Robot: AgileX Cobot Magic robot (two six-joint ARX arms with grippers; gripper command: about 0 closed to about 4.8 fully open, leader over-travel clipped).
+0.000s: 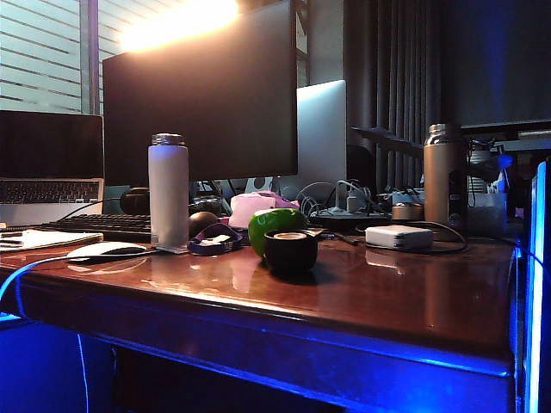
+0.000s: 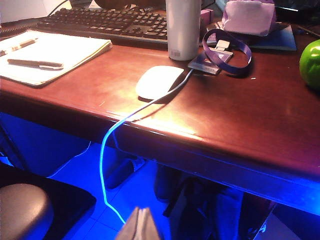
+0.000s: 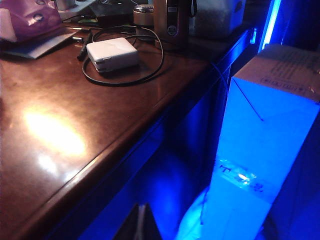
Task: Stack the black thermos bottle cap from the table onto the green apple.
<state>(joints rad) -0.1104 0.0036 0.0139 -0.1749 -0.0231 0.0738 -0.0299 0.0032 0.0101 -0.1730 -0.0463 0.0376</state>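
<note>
The squat black cup-shaped thermos bottle cap stands upright on the glossy reddish-brown wooden table, near the middle of its rounded front edge, mouth up with a pale ring showing inside its rim. Directly behind it, touching or nearly so (the exterior view cannot settle which), sits the glossy round bright green apple, a little wider than the cap; its skin catches a soft highlight.

Toward the table's left edge stand a tall matte white cylindrical bottle with a metal lid, a smooth white mouse on a pale cable, and a looped purple strap. Toward the right edge lie a white rectangular power adapter ringed by its dark cord, and a tall tan metallic thermos body.

Both hands hang above the level of the table top, just in front of its front edge, well apart from cap and apple: the left hand shows its 2 fingertips pressed together, and the right hand is likewise closed on nothing.
</note>
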